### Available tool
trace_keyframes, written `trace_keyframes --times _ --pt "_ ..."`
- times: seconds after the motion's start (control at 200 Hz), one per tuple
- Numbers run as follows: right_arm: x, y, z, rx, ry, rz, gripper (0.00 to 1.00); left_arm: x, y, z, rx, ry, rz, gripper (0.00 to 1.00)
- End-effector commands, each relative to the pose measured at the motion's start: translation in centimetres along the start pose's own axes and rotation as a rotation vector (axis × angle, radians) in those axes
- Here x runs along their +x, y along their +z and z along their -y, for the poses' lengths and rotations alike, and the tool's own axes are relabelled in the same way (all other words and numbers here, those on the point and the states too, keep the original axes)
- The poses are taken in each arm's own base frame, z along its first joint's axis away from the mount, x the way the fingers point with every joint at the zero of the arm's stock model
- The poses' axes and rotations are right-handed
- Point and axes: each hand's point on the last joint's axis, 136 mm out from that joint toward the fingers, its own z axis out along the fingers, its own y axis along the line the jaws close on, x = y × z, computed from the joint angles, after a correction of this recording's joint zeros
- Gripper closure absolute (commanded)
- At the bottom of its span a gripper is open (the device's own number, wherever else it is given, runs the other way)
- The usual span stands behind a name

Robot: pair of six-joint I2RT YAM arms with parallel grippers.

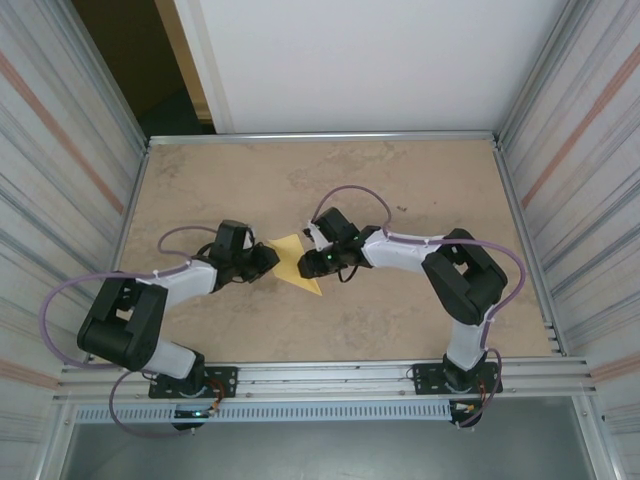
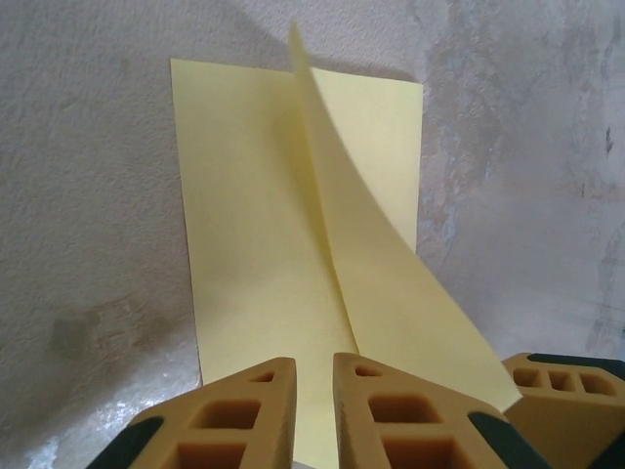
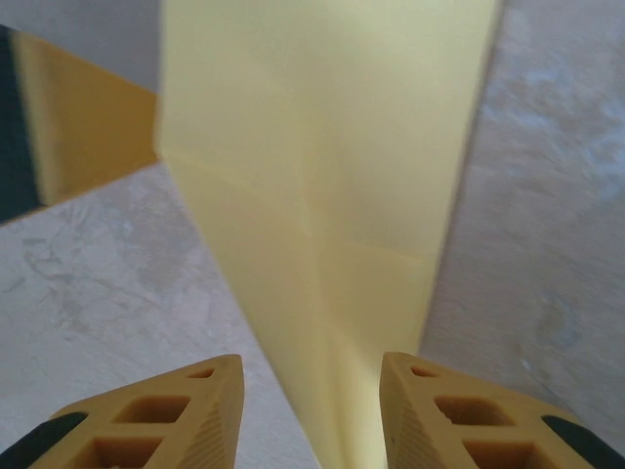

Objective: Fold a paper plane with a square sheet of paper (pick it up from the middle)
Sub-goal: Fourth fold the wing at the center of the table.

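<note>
The square sheet of paper (image 1: 293,262) is pale yellow and lies on the table between my two grippers, partly folded. In the left wrist view the sheet of paper (image 2: 254,215) lies flat, with one flap standing up along a centre crease. My left gripper (image 2: 314,363) rests over its near edge. Its jaws stand only a thin slit apart, with nothing clamped between them. In the right wrist view the raised fold of the paper (image 3: 332,147) runs between the fingers of my right gripper (image 3: 311,363), which is open and astride it. From above, the left gripper (image 1: 270,256) and right gripper (image 1: 313,255) almost meet.
The beige table (image 1: 400,190) is closed in by corrugated metal walls (image 1: 590,150) on the left and right. A metal rail (image 1: 330,375) runs along the near edge. One finger of the right gripper (image 2: 566,396) shows close beside my left fingers.
</note>
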Motion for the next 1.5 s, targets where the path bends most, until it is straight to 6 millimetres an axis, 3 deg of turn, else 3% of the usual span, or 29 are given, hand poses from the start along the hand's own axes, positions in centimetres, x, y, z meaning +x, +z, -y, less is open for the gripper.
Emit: trace_keyframes --times 0.0,0.18,0.446,0.732,1.127,1.228,1.498 --pt "0.2 1.1 -0.4 0.002 -0.087 -0.039 0.6 0.1 0.4 -0.7 -0.003 -0.023 -0.004 0.82" --pt "0.0 2.1 -0.6 -0.007 -0.13 -0.065 0.61 0.5 0.9 -0.8 -0.008 -0.013 -0.041 0.83" --pt "0.1 3.3 0.0 -0.018 -0.152 -0.106 0.74 0.8 1.6 -1.1 -0.014 -0.016 -0.065 0.85" --pt "0.9 3.1 -0.1 -0.093 -0.099 -0.149 0.92 0.6 1.6 -0.8 -0.009 -0.001 -0.07 0.85" --pt "3.2 1.8 0.8 -0.098 0.069 -0.246 0.99 0.5 0.7 0.4 0.018 0.034 -0.049 0.85" --pt "4.1 1.2 1.9 -0.038 0.099 -0.247 1.0 1.2 1.0 1.0 0.027 0.06 -0.067 0.85" --pt "5.8 -1.6 4.5 0.106 0.169 -0.169 1.0 2.0 2.0 5.5 0.127 0.178 -0.112 0.85"
